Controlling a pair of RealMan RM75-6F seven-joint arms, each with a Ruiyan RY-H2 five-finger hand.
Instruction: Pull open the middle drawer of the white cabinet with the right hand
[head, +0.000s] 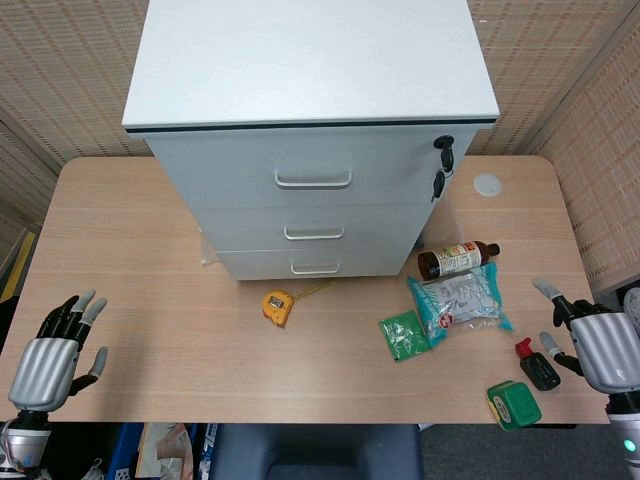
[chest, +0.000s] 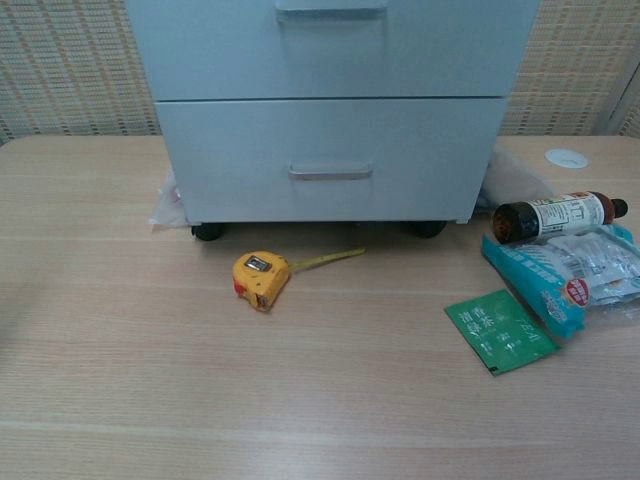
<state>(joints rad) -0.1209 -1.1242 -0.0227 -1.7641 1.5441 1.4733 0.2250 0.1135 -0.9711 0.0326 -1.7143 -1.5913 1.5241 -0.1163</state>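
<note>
The white cabinet (head: 310, 60) stands at the back of the wooden table, all three drawers closed. Its middle drawer (head: 313, 226) has a bar handle (head: 313, 234); in the chest view that handle (chest: 330, 9) sits at the top edge, above the bottom drawer (chest: 330, 160). My right hand (head: 597, 341) hovers at the table's right front corner, fingers apart, holding nothing, far from the cabinet. At the left front edge my left hand (head: 56, 351) is also open and empty. Neither hand shows in the chest view.
Keys (head: 441, 166) hang from the cabinet's top right lock. A yellow tape measure (head: 278, 306) lies before the cabinet. To the right lie a brown bottle (head: 457, 260), a blue packet (head: 461, 301), a green sachet (head: 404, 335), a small black bottle (head: 538, 367) and a green box (head: 514, 404).
</note>
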